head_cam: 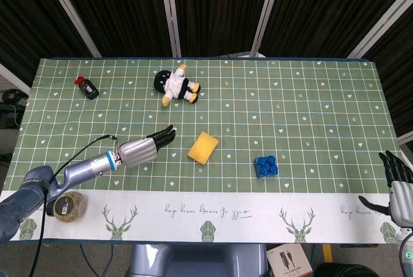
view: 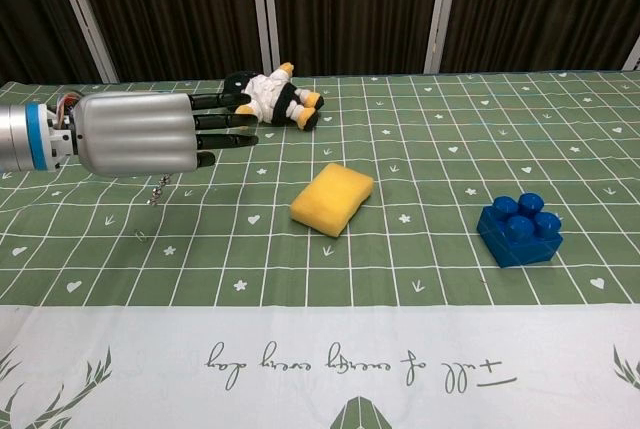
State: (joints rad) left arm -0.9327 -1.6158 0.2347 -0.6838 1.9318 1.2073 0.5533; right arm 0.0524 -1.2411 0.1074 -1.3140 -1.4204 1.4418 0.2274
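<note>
My left hand hovers low over the green checked cloth, left of the yellow sponge, with its dark fingers stretched out flat and nothing in them. In the chest view the same left hand fills the left side, and a thin chain dangles beneath it. The plush doll lies on its side further back, apart from the fingers. A blue brick sits right of the sponge. My right hand stays off the table's right front corner, fingers apart and empty.
A small black bottle with a red cap lies at the back left. A round jar stands on the white front strip near my left arm. The sponge and brick lie mid-table in the chest view.
</note>
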